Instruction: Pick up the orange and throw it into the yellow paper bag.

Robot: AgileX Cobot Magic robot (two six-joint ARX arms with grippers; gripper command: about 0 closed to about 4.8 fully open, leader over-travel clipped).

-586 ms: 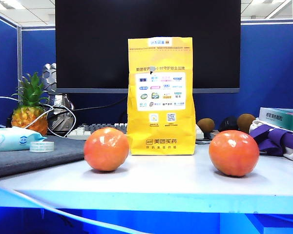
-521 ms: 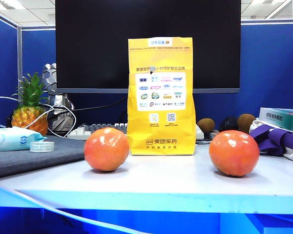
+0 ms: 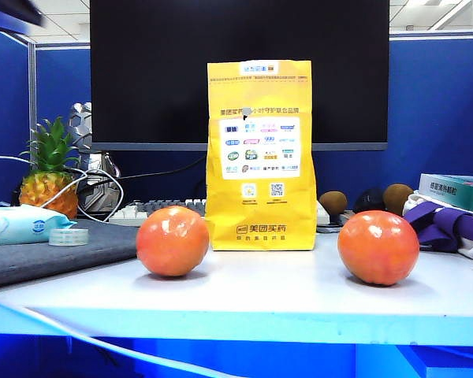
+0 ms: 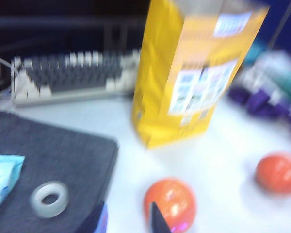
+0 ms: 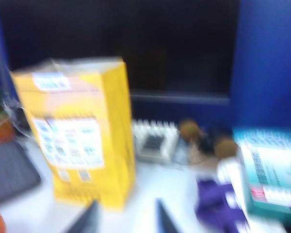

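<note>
My left gripper (image 4: 128,223) hangs above the white tabletop (image 4: 223,145) with its two fingertips spread and nothing between them. Just ahead of it, slightly to its right, sits the paler, yellower round fruit (image 4: 169,204). That one is not my target.

The orange (image 4: 278,173), the deeper red-orange glossy ball, rests on the table farther off to that gripper's right, apart from everything else. To the gripper's left a grey fabric mat (image 4: 63,155) carries a clear ring of tape (image 4: 49,198).

My right gripper (image 5: 126,218) also shows its fingers parted and empty. The orange does not appear in that arm's blurred view.

I expect the orange to be firm and moderately heavy, with smooth, slick skin that is likely to roll if nudged. I would close across its widest girth, from above.

Beyond both grippers stands the tall yellow paper bag (image 4: 184,82), upright and stiff-creased, with a white printed panel. It looks light enough to tip if bumped. Behind it lies a pale keyboard (image 4: 68,77).
</note>
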